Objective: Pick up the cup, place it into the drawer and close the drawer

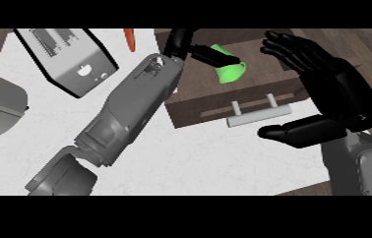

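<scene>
Left hand [195, 49] pinches green cup [227, 67] over open drawer [218, 109], cup hanging just right of its fingers, long axis tilted; right hand [320, 92], fingers relaxed and empty, rests beside the drawer handle [258, 116].

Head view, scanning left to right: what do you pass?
Grey appliance → laptop → orange carrot → left hand → green cup → drawer handle → right hand.
</scene>
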Robot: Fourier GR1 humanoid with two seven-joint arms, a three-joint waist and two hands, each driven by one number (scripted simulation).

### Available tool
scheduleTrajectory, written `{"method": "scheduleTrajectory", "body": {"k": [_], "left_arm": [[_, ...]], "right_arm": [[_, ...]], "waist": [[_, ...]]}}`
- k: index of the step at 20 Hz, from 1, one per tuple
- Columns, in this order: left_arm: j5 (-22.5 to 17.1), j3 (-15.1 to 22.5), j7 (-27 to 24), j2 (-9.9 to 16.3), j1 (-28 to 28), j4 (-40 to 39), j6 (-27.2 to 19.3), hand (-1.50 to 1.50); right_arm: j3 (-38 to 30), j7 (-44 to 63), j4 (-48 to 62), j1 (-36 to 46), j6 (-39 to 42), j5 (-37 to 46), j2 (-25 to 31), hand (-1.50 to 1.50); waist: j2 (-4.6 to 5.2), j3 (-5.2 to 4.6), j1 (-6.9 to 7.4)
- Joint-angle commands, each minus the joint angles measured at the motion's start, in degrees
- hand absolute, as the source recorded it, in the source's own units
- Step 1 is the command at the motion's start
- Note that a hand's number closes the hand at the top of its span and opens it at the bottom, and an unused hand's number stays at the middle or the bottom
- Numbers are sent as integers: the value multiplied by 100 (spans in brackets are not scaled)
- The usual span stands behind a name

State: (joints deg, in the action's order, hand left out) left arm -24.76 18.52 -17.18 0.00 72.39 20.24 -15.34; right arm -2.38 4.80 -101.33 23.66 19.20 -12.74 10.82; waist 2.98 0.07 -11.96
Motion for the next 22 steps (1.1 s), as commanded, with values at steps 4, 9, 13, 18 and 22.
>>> {"method": "scheduleTrajectory", "body": {"k": [4,9,13,18,22], "left_arm": [[-801,-217,-833,0,-128,429,275,-150],[-1069,-314,-1065,0,-8,360,-85,-150],[-1064,-371,-1305,0,-69,65,-189,-150],[-1331,-406,-1275,0,-142,231,-70,-150],[-1296,-541,-1482,3,-395,383,110,-150]], "right_arm": [[690,265,119,81,1100,-668,121,150],[1314,753,-39,-255,1855,-59,901,150],[1364,694,-204,-727,1740,805,1190,-150],[1884,103,134,-795,920,2760,988,-150],[2083,-424,1219,-846,504,3484,941,-150]], "waist": [[-15,-11,125],[-126,-13,378],[-182,-4,680],[-218,0,961],[-253,-2,1221]]}}
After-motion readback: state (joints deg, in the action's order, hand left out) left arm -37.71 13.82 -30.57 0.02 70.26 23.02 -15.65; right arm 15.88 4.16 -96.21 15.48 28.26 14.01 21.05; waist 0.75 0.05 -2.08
